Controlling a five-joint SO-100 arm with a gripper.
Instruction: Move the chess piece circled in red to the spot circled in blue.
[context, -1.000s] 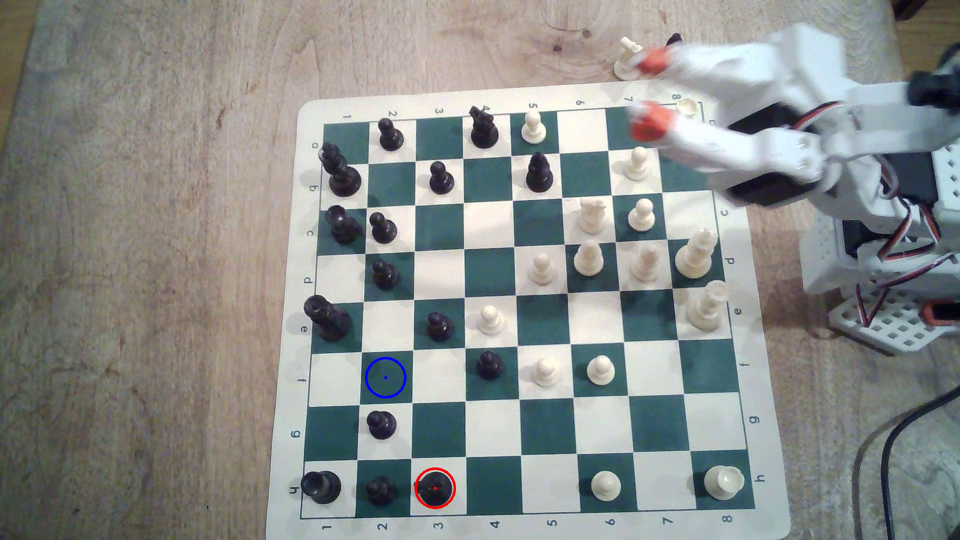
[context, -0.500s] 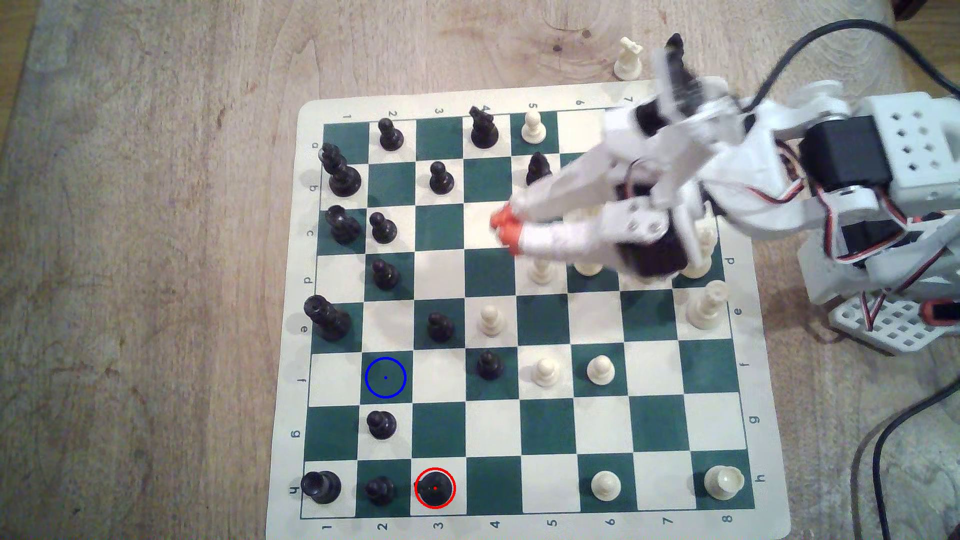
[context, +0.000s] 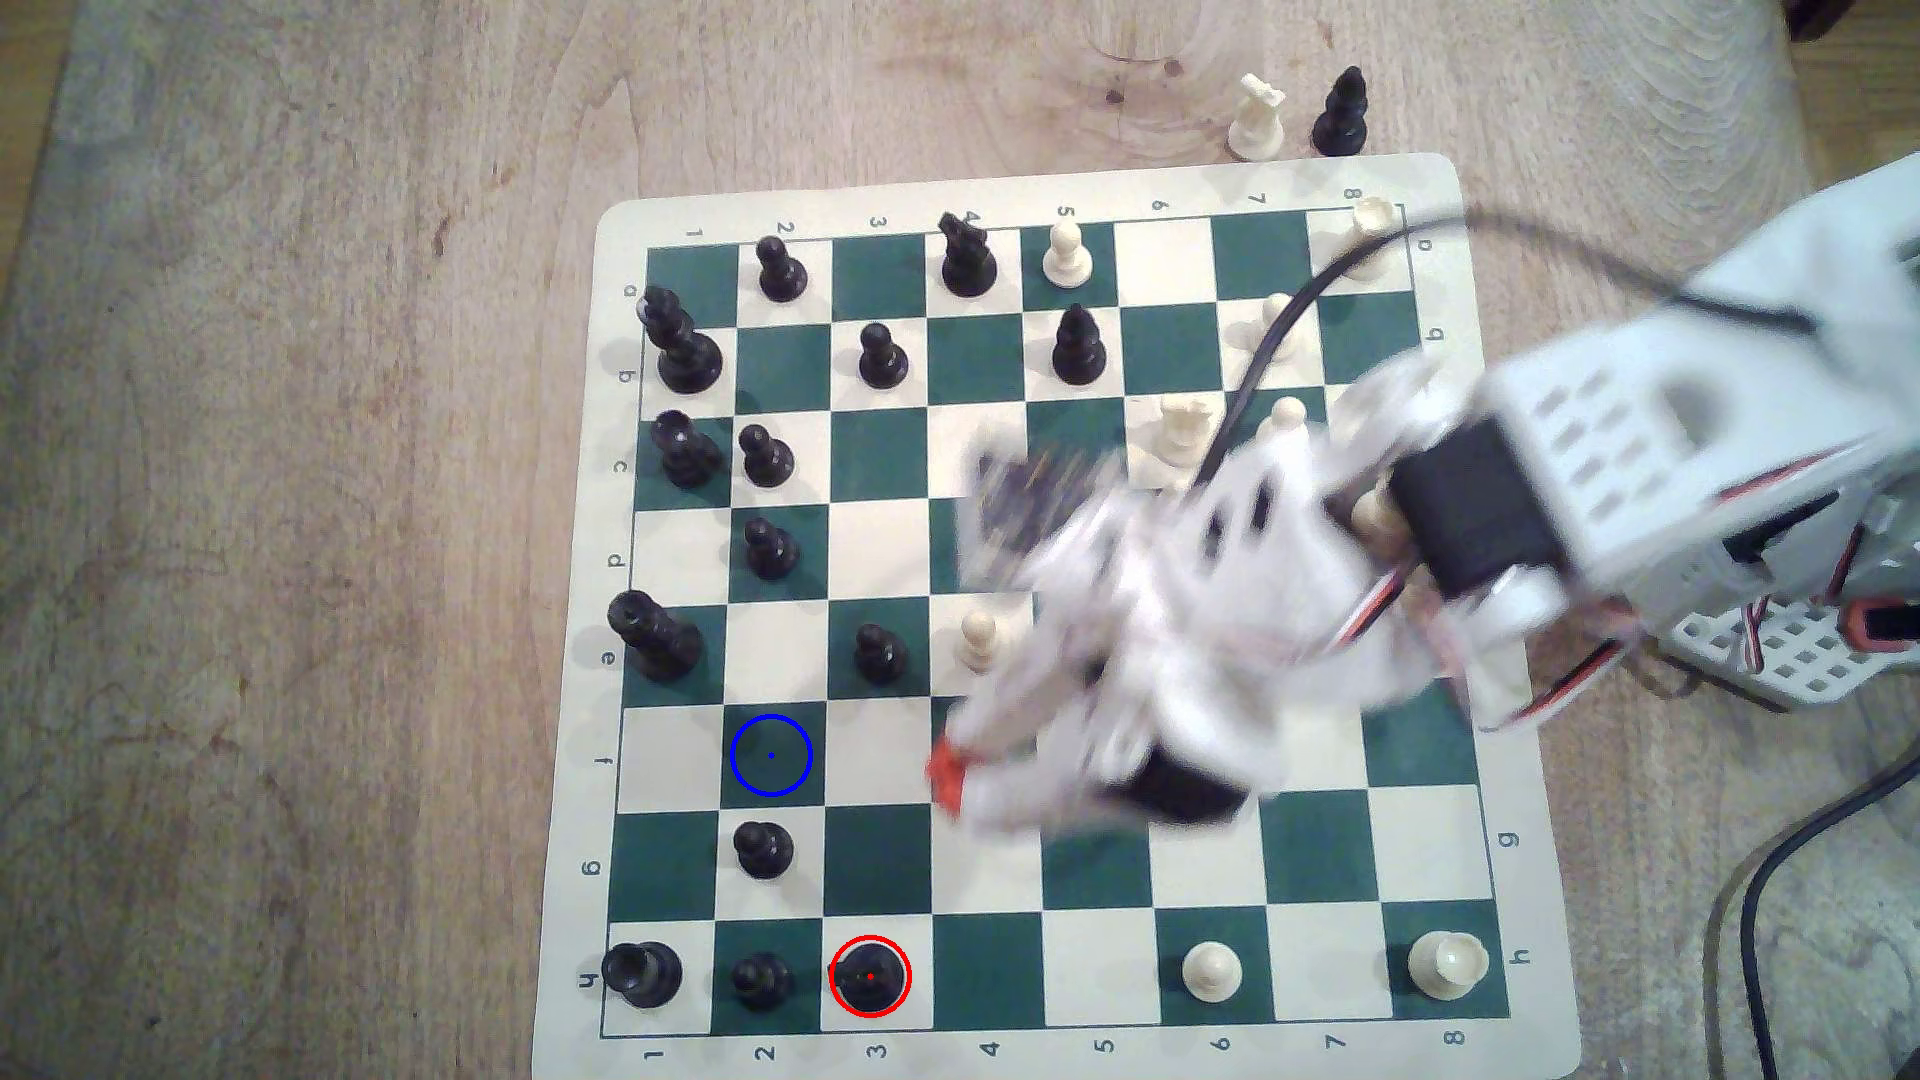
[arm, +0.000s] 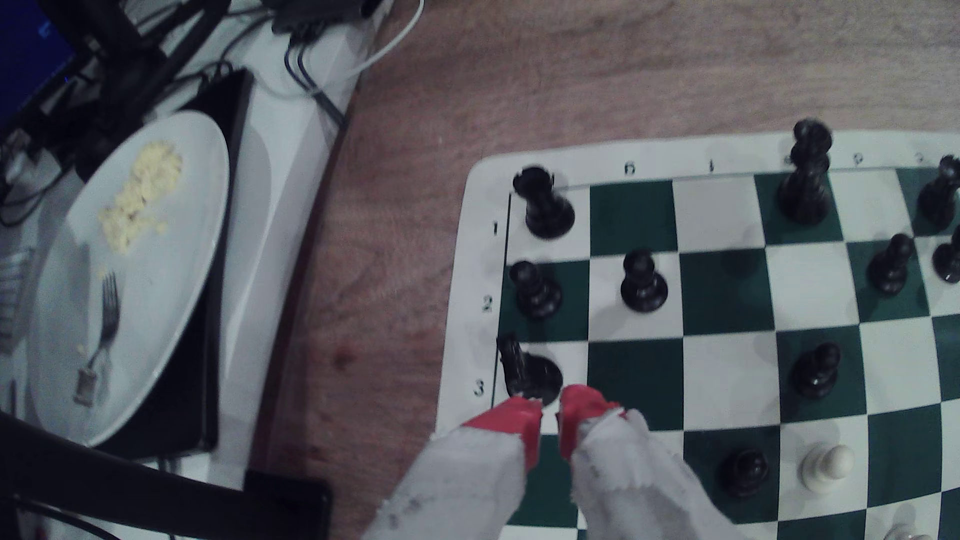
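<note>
Claw poised over the chessboard, piece untouched

Gripper, its red-tipped fingers nearly together with only a narrow gap and nothing between them, hangs blurred above the board. In the exterior view it sits above and to the right of the chess piece, well apart from it. That black piece stands on its red-ringed cream square at the board's bottom edge. The spot, a blue-ringed green square, lies up and to the left, a black pawn just below it.
</note>
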